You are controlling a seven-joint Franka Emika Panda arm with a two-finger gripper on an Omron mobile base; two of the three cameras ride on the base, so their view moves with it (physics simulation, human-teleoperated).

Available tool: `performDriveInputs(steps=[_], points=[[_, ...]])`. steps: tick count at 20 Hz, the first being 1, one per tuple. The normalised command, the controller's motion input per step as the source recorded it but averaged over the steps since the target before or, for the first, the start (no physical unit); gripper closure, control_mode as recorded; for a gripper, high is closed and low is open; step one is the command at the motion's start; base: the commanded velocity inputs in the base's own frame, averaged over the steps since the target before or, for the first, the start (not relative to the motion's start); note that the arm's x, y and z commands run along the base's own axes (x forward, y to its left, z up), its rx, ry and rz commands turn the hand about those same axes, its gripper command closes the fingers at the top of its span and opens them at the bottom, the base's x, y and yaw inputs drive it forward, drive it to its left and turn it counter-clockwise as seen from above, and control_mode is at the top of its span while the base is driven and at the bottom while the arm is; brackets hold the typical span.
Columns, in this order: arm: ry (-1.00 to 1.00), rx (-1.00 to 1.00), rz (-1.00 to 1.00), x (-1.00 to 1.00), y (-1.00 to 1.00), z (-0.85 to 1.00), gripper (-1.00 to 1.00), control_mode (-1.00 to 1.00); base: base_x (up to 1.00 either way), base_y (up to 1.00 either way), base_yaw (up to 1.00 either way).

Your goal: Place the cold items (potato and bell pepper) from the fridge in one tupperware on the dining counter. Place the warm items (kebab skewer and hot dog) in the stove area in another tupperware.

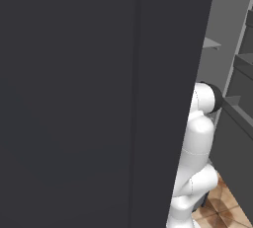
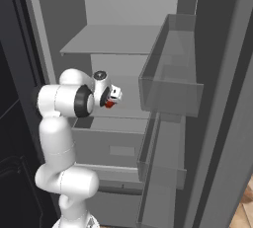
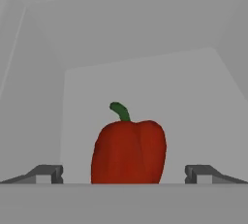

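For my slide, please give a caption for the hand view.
Open jaws flank a red bell pepper standing upright on a pale grey fridge shelf.

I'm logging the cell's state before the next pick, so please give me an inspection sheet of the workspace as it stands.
Surface: pale grey fridge shelf, bare around the pepper.
Job's things: bell pepper stands upright on the shelf, green stem up, centred between the fingertips and not gripped; the fridge is open, its door bins swung out to the right.
Clutter: nothing seen.
Grippers: gripper open, fingertips wide either side of the pepper, reaching into the fridge.
Cables: nothing seen.
Surroundings: dark panel blocks most of the left base view; tiled floor below.
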Motion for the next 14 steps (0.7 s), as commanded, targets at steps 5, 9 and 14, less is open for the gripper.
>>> performDriveInputs(steps=[5, 9, 14], points=[[0.04, 0.00, -0.01, 0.00, 0.00, -0.29, -1.00, -1.00, 0.00, 0.00, 0.00], [0.01, 0.00, -0.02, 0.20, 0.00, -0.29, -1.00, -1.00, 0.00, 0.00, 0.00], [0.00, 0.00, 0.00, 0.35, 0.00, -0.26, -1.00, -1.00, 0.00, 0.00, 0.00]])
